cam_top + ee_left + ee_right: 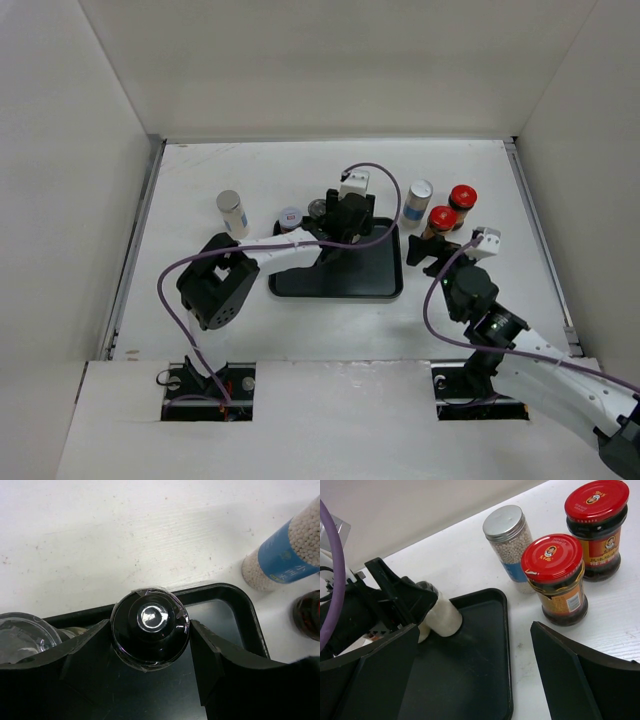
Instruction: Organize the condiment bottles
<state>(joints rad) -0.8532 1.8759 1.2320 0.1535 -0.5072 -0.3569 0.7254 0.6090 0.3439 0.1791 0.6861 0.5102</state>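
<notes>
1. While it sits inside the flat black rectangular tray point(485, 680) by the far edge, the black-capped beige bottle point(150, 617) is clamped at its cap by the left gripper point(150, 647).
2. The right gripper point(437, 253) gapes wide, holding nothing (two red-capped dark jars point(552, 560) stand near it, off the tray).
3. A white silver-topped cylinder point(507, 535) stands just beside those jars.

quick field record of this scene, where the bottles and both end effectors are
tray: black tray, mid-table
left end effector: shut on black-capped bottle, just inside the tray's far rim
right end effector: open, empty, over the tray's right edge
right of tray, on table: near red-capped jar, far red-capped jar, right silver-topped bottle
left of tray, on table: left silver-topped bottle
</notes>
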